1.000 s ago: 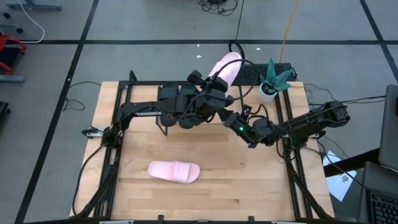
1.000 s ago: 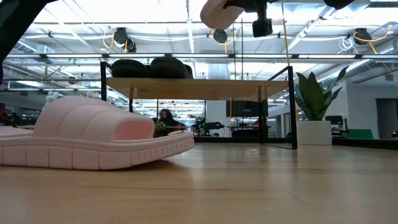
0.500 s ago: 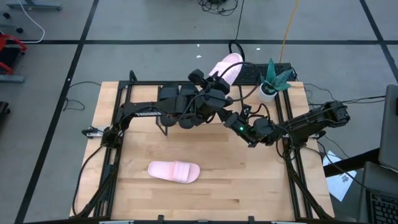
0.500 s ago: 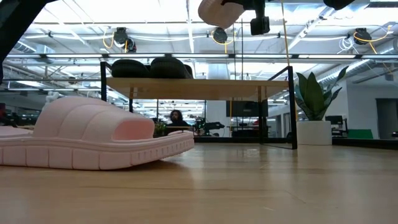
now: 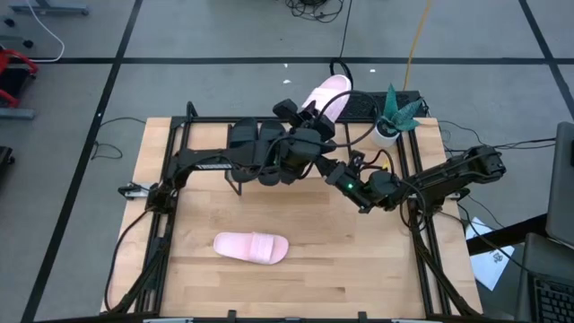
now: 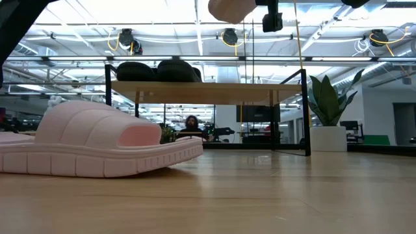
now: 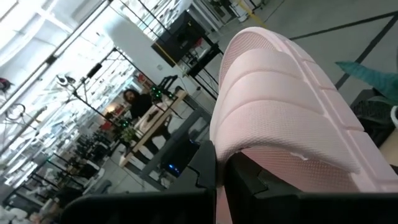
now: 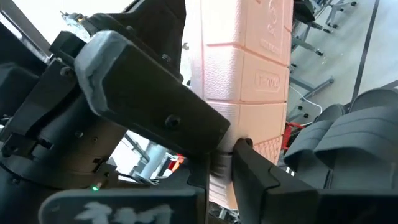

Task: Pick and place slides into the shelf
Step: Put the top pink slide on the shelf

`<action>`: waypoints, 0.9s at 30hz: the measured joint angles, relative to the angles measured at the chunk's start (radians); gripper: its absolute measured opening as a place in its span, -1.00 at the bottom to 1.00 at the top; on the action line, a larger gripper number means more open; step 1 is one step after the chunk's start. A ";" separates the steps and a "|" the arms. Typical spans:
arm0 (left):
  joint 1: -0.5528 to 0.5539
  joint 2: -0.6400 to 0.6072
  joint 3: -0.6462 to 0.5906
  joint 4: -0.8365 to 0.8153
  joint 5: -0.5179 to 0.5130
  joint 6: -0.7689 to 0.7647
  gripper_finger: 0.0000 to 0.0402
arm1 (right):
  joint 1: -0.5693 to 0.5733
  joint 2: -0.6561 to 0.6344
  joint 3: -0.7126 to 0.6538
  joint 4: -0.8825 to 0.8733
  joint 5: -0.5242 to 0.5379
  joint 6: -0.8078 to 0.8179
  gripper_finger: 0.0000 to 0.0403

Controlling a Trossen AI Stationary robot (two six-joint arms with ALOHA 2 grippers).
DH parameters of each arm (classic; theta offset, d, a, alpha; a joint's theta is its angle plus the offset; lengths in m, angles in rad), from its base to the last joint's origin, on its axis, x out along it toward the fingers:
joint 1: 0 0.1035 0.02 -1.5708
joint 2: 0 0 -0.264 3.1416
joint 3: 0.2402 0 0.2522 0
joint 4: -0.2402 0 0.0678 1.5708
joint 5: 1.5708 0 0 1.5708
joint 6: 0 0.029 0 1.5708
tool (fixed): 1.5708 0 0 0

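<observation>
Grey floor (image 5: 224,36) crossed by dark lines surrounds the wooden desk (image 5: 359,260); a potted plant (image 6: 328,107) stands at its far corner; bright ceiling lights (image 6: 149,13) overhead; a person (image 6: 192,123) sits far behind.

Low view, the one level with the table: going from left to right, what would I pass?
Pink slide lying on the table → black slides on top of the shelf → pink slide held up in the air → shelf's right leg → potted plant.
</observation>
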 joint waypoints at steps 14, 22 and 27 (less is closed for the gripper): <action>-0.026 0.000 -0.001 0.049 -0.035 0.049 -0.96 | 0.009 0.001 0.000 0.028 -0.007 -0.044 -0.86; -0.042 -0.001 0.000 -0.011 -0.093 -0.062 -0.96 | 0.016 0.001 0.000 0.027 -0.005 -0.046 -0.86; -0.041 -0.001 0.000 -0.017 -0.093 -0.094 -0.96 | 0.016 0.002 0.000 0.030 -0.005 -0.046 -0.86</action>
